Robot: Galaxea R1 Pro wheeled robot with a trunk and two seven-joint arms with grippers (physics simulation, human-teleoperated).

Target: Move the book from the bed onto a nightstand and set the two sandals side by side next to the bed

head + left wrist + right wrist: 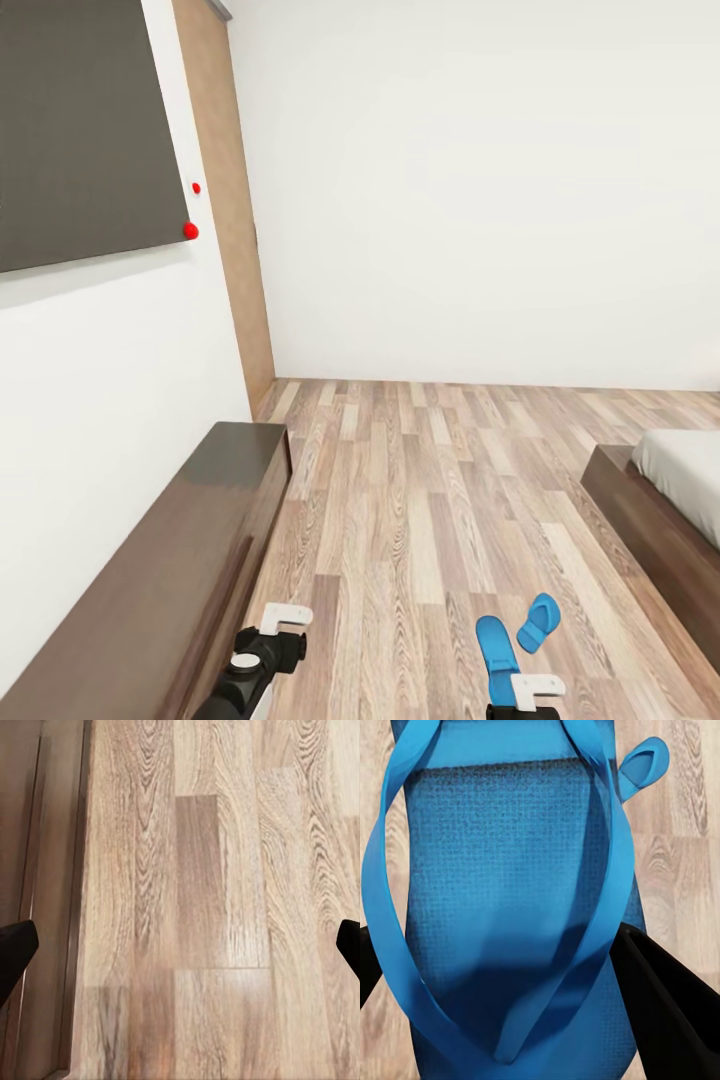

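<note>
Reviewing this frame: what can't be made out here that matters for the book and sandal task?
- The bed: head view's right edge cuts it off, so most of the mattress is unseen.
- Right gripper: the bottom edge of the head view cuts it; in the right wrist view the near sandal is held between the fingers.

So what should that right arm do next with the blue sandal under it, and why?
Probably keep hold of the near sandal and carry it to its place by the bed. Its fingers flank the sole and straps, apparently already gripping. The other sandal lies skewed on the floor, so neither sits neatly by the bed.
</note>
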